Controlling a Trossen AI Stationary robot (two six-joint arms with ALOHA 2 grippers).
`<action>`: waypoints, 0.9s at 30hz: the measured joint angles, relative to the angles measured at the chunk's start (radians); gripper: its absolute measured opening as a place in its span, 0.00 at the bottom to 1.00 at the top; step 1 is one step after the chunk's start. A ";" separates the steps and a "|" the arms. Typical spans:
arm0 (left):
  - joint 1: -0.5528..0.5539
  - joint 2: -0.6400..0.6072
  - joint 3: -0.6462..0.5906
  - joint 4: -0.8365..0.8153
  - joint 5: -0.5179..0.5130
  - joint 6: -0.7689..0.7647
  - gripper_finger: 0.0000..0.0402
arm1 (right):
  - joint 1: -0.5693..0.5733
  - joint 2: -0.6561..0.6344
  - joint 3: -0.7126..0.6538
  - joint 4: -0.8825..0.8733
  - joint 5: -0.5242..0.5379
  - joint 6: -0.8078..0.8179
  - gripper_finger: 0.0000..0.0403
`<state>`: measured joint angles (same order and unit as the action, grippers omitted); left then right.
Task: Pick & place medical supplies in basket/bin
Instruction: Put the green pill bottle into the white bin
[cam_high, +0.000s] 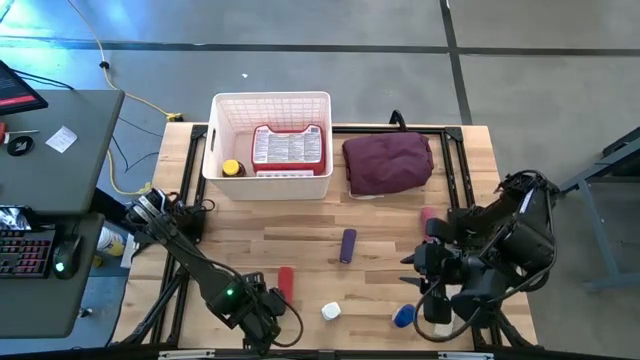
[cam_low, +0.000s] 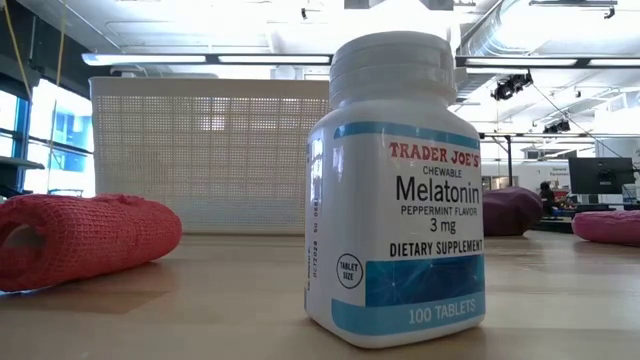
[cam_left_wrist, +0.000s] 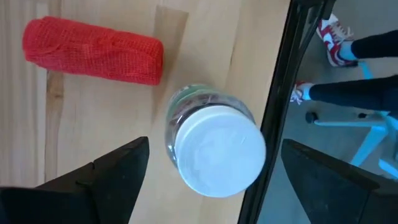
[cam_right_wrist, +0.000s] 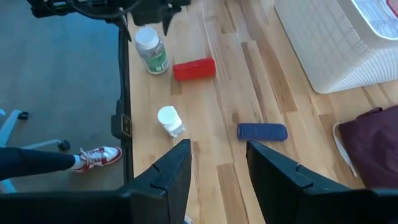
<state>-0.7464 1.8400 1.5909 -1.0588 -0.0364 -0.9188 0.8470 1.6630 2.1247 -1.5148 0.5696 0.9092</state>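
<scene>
Here, open left gripper (cam_left_wrist: 208, 180) straddles a bottle (cam_low: 397, 190) labelled "Trader Joe's Melatonin".

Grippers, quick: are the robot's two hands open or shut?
Left gripper: open over a white-capped bottle, holding nothing.
Right gripper: fingers apart, holding nothing.

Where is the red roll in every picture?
High view: red roll near the front edge, left of centre.
Low view: far left, lying down.
Left wrist view: beside the white-capped bottle, at.
Right wrist view: beside that bottle, at.
Landmark: white basket, missing from the left wrist view.
</scene>
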 joint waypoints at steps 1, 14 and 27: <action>0.000 0.006 0.000 0.000 0.002 0.003 0.99 | 0.002 0.000 -0.001 0.002 0.001 0.000 0.36; 0.000 0.051 0.000 0.001 0.021 0.033 0.98 | 0.008 -0.001 -0.001 0.010 0.005 0.011 0.35; 0.001 0.057 0.000 0.011 0.024 -0.003 0.82 | 0.008 -0.001 -0.001 0.008 0.004 0.007 0.35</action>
<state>-0.7456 1.8969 1.5913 -1.0477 -0.0123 -0.9218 0.8547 1.6623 2.1235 -1.5066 0.5739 0.9165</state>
